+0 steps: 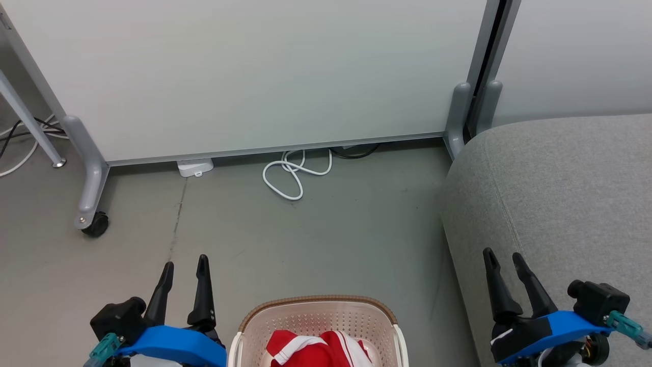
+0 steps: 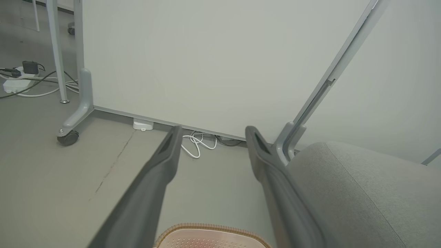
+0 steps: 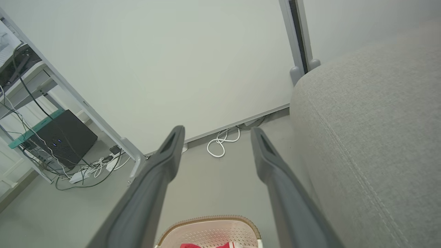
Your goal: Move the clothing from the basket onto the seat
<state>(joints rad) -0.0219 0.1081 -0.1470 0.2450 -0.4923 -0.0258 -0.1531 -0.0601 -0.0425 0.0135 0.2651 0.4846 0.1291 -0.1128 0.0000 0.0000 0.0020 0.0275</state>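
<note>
Bright, even, diffuse light, faint shadows; bowed wrist-view edges, slightly soft-focus left pincer.

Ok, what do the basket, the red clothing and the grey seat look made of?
The cream-white perforated laundry basket looks like smooth moulded plastic, with regular holes; its brown rim band looks woven, perhaps patterned. The red clothing with white stripes seems soft fabric, lying crumpled. The large grey seat looks upholstered in matte woven cloth, with a stitched seam.

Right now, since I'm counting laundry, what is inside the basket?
Red clothing with white striped trim lies bunched inside the basket. The head view's lower edge cuts the basket off, so how many garments there are, and anything beneath them, cannot be seen.
</note>
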